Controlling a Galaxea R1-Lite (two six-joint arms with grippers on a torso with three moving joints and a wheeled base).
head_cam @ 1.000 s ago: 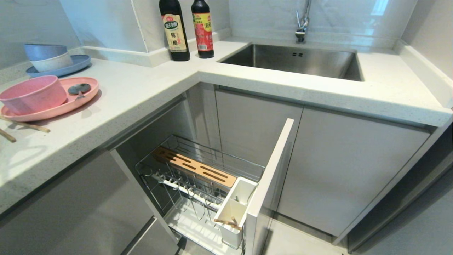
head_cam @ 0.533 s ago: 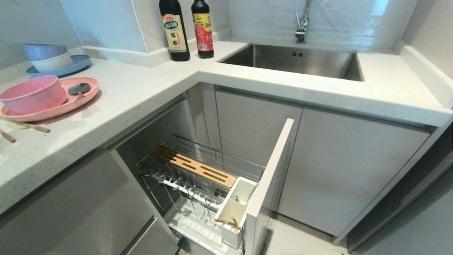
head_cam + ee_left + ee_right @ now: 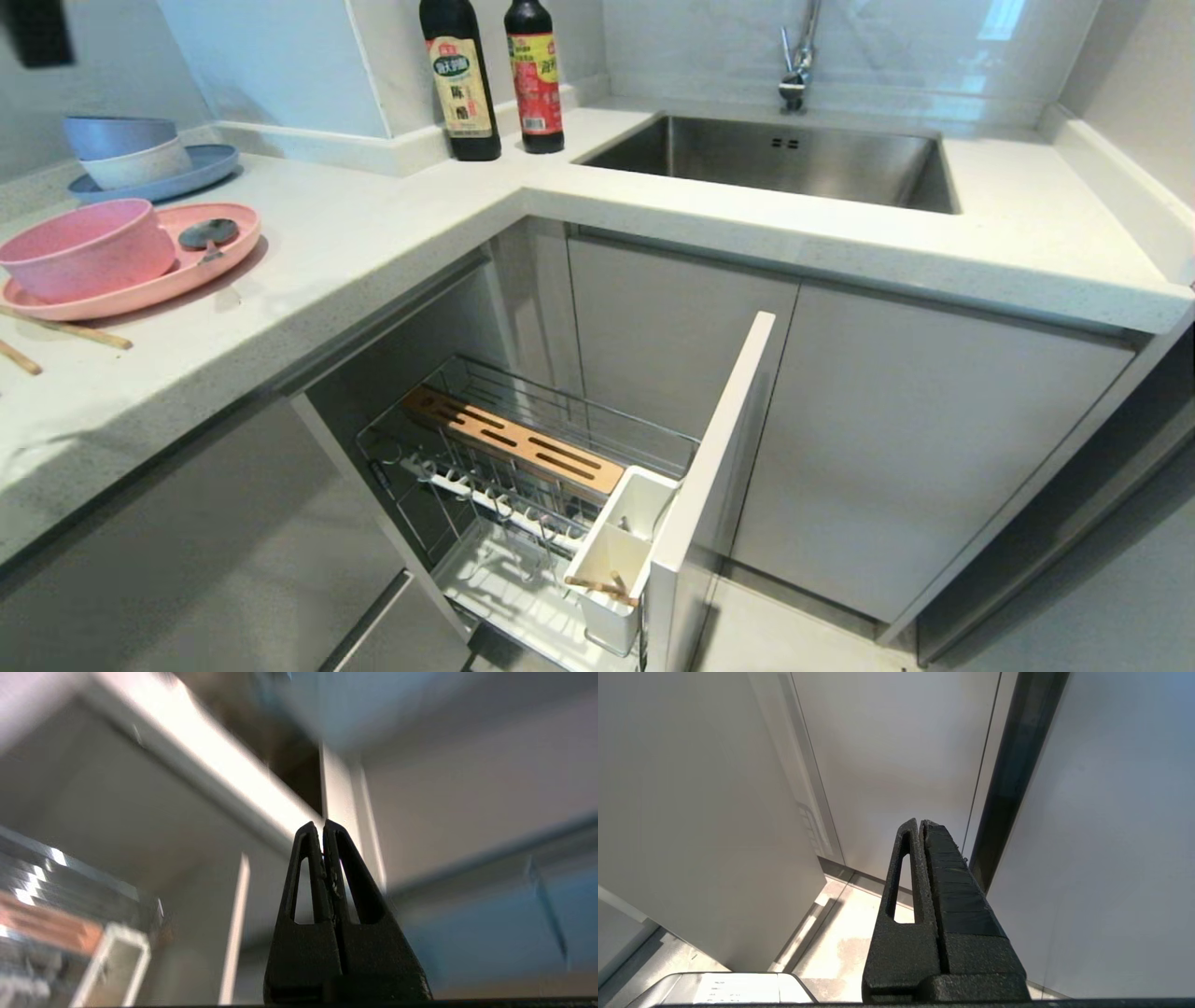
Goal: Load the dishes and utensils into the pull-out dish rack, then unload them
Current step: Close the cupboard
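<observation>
The pull-out dish rack (image 3: 523, 485) stands extended from the lower cabinet, below the front edge of the surface (image 3: 392, 233). Its white utensil cup (image 3: 616, 551) sits at the near right corner, against the cabinet front, and holds what appear to be wooden stick ends; the view is too small to confirm.

On the surface at far left, the pink plate (image 3: 201, 266) carries the pink bowl (image 3: 89, 247) and the metal spoon (image 3: 207, 233). The chopsticks (image 3: 70, 329) lie on the surface just beside the plate's near edge.

The left gripper (image 3: 322, 828) has its fingers pressed together, holding nothing, with the rack in blurred view beside it. The right gripper (image 3: 920, 823) is likewise closed and empty, near the cabinet doors above the floor.
</observation>
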